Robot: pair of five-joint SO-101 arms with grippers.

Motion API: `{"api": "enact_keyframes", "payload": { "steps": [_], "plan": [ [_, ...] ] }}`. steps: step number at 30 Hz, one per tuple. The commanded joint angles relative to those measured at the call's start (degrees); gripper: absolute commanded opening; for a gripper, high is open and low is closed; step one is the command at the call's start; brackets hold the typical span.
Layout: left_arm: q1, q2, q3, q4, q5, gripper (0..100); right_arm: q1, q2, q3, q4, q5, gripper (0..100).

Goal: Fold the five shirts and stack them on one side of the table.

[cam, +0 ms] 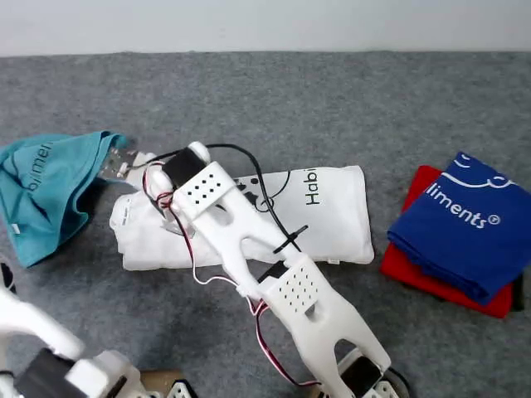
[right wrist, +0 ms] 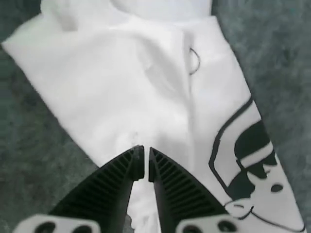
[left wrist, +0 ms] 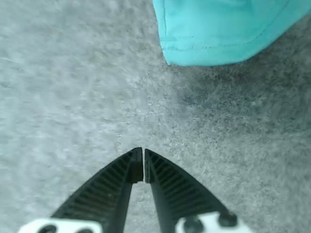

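At the far left of the high view, the teal shirt (cam: 46, 186) lies crumpled and unfolded on the grey counter (cam: 332, 108). Low in that left corner the left arm (cam: 33, 327) sits back. Its wrist view puts the left end effector (left wrist: 143, 155) over bare counter, jaws pressed together on nothing, with a teal hem in the upper right of that frame.

Moving to the middle, the white shirt (cam: 323, 211) is laid out as a long, half-folded strip. The right arm (cam: 249, 240) stretches across it from the bottom edge to its left end. The right end effector (right wrist: 144, 151) has its jaws closed to a sliver right at the cloth; whether a pinch of fabric is in there, I can't tell.

Over on the right, a folded blue shirt (cam: 460, 224) sits on a folded red shirt (cam: 411, 269).

This cloth looks light, limp and floppy. I'd take it at a hem or corner, pinching one thin layer.

The right wrist view gives the wrinkles and the dark printed figure (right wrist: 248, 160) close up; the high view gives the strip's full outline and the stack.
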Motion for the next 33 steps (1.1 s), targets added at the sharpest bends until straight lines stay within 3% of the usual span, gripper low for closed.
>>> {"api": "enact_keyframes", "payload": {
  "steps": [1,13,23,33],
  "plan": [
    [1.8,-7.8,-0.4,1.8,-0.5,2,3.4,-3.9,0.0,2.5,-3.0,0.9],
    [5.6,-13.7,1.1,4.4,-0.5,2,4.3,-4.6,20.0,2.4,-4.7,0.9],
    [5.5,-13.7,2.1,4.5,-0.4,2,5.1,-17.1,20.7,2.4,-4.9,0.9],
    [5.7,-24.0,2.3,9.8,-0.4,2,18.5,-31.3,34.0,2.5,-10.4,1.9]
  ]
}}
